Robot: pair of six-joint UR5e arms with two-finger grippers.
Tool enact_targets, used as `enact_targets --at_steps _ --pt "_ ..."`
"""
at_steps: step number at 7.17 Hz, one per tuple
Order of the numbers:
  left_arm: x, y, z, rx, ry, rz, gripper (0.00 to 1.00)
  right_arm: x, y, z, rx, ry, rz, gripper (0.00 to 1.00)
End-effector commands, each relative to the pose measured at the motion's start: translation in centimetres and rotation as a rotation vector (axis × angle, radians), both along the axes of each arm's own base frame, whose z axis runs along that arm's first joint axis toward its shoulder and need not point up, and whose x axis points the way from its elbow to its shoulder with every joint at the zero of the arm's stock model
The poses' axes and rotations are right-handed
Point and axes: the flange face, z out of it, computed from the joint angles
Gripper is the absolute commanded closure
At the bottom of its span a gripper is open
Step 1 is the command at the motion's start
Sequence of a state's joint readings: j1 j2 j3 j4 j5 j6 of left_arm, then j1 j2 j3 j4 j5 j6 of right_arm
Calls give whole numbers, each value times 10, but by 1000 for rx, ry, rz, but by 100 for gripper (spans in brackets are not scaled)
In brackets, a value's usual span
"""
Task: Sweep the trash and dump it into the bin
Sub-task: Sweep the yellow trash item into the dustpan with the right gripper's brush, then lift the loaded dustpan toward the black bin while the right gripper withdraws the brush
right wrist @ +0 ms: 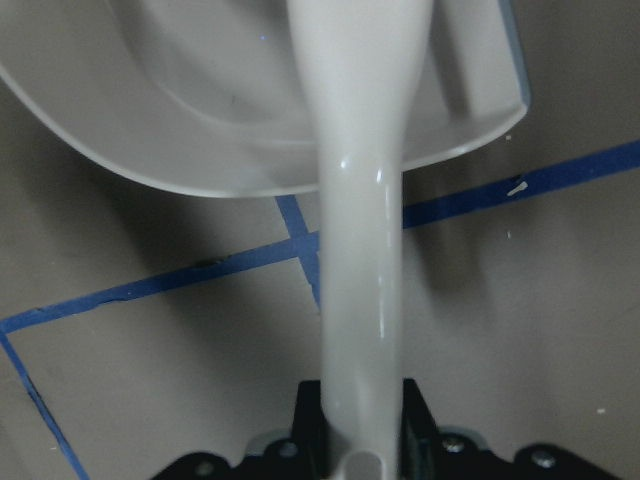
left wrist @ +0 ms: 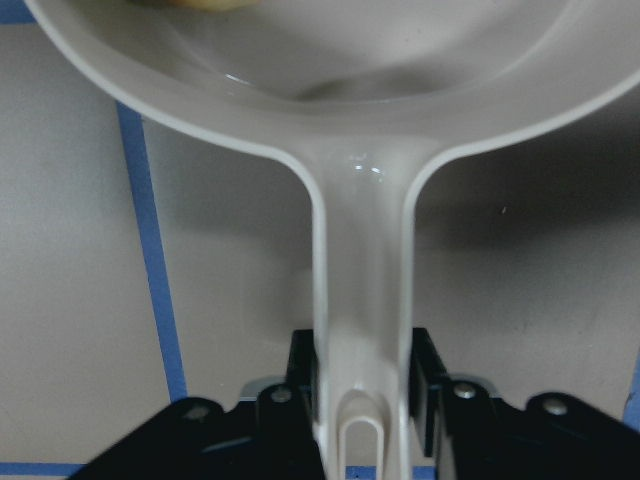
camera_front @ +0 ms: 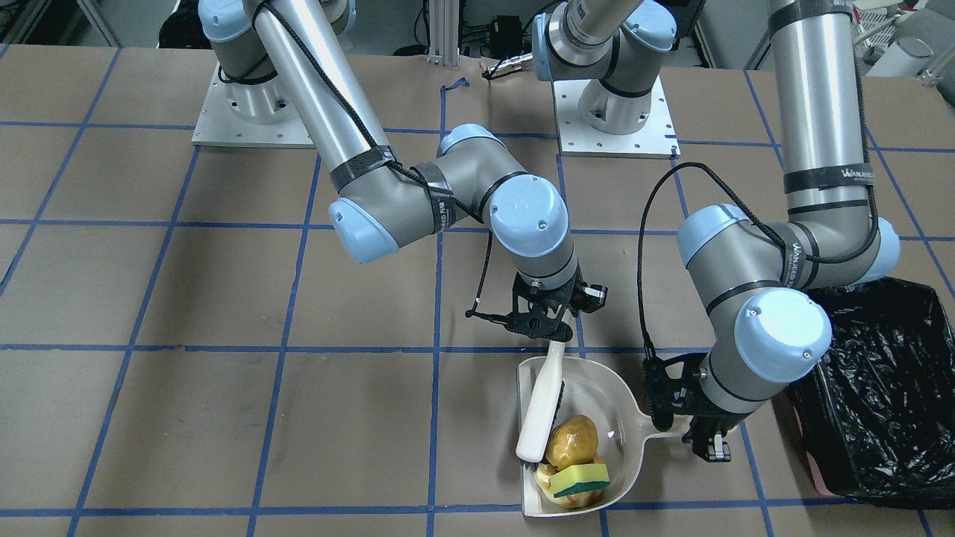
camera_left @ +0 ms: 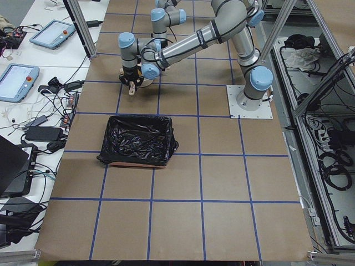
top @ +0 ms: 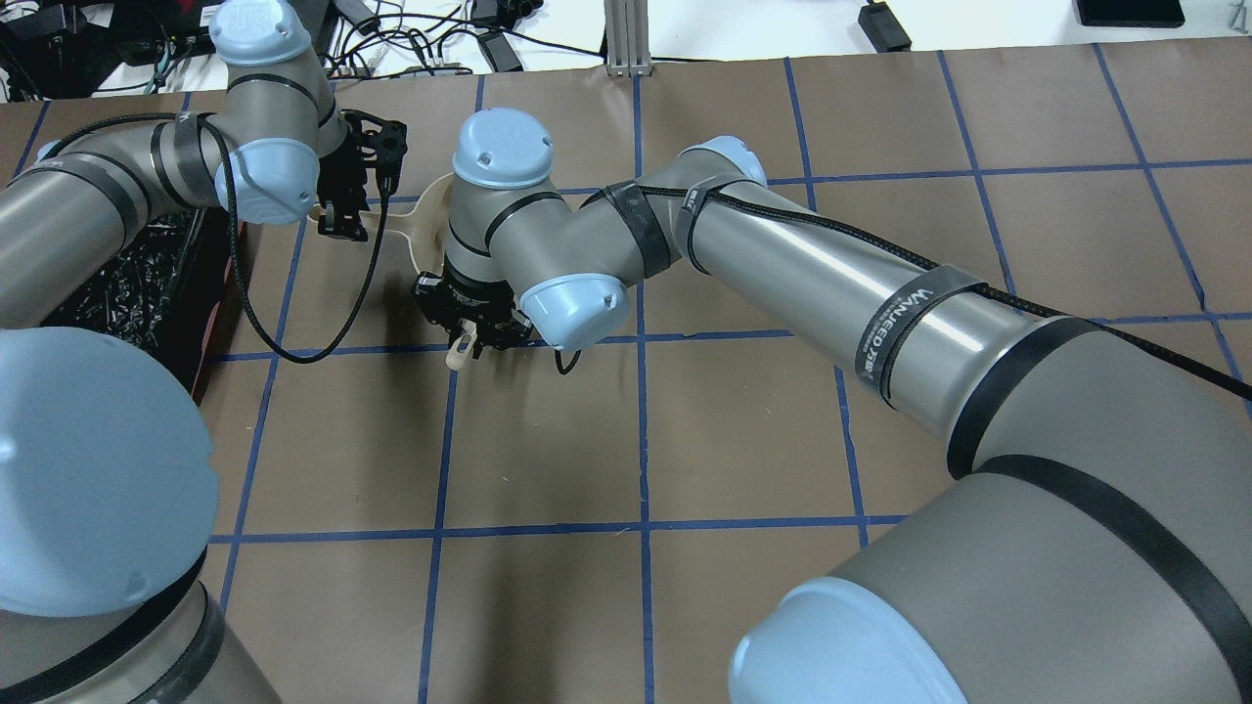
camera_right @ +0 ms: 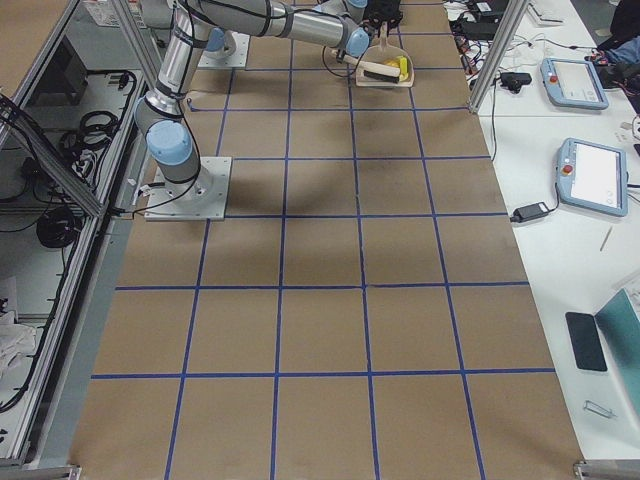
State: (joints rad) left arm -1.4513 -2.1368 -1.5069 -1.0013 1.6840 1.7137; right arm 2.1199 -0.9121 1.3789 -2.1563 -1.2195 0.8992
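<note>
The beige dustpan (camera_front: 597, 388) lies on the table and holds the trash: a golden-brown potato and a yellow sponge with a green layer (camera_front: 580, 477). My left gripper (camera_front: 697, 432) is shut on the dustpan's handle (left wrist: 360, 290), seen close in the left wrist view. My right gripper (camera_front: 556, 328) is shut on the white brush's handle (right wrist: 360, 250). The brush (camera_front: 539, 421) lies slanted into the pan, its head against the potato. The bin (camera_front: 880, 388), lined with a black bag, stands just beyond my left arm.
The table is brown paper marked with blue tape lines (camera_front: 298, 347). The bin also shows in the exterior left view (camera_left: 138, 138). Both arm bases (camera_front: 612, 119) are bolted at the table's robot side. Screens and cables lie on side benches.
</note>
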Motion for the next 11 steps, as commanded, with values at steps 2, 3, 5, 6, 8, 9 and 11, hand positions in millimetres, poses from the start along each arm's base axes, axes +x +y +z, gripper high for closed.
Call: enact_targets --at_steps 2,3,5,6,8,9,11 --pt "0 0 0 -1 7 1 99 16 10 20 13 -38 -37 100" --pt "0 0 1 -3 9 1 99 15 11 24 13 -38 -37 100" --pt "1 0 2 -4 10 0 99 4 13 44 28 -25 -52 100" --pt "2 0 2 -4 10 0 99 -17 8 69 25 -16 -68 100" --pt "5 0 3 -5 14 -2 99 -111 -18 125 59 30 -66 100" --pt "8 0 3 -8 35 3 99 -158 -25 140 46 108 -36 100" --pt "19 2 19 -21 55 11 99 -228 -37 130 18 247 20 100"
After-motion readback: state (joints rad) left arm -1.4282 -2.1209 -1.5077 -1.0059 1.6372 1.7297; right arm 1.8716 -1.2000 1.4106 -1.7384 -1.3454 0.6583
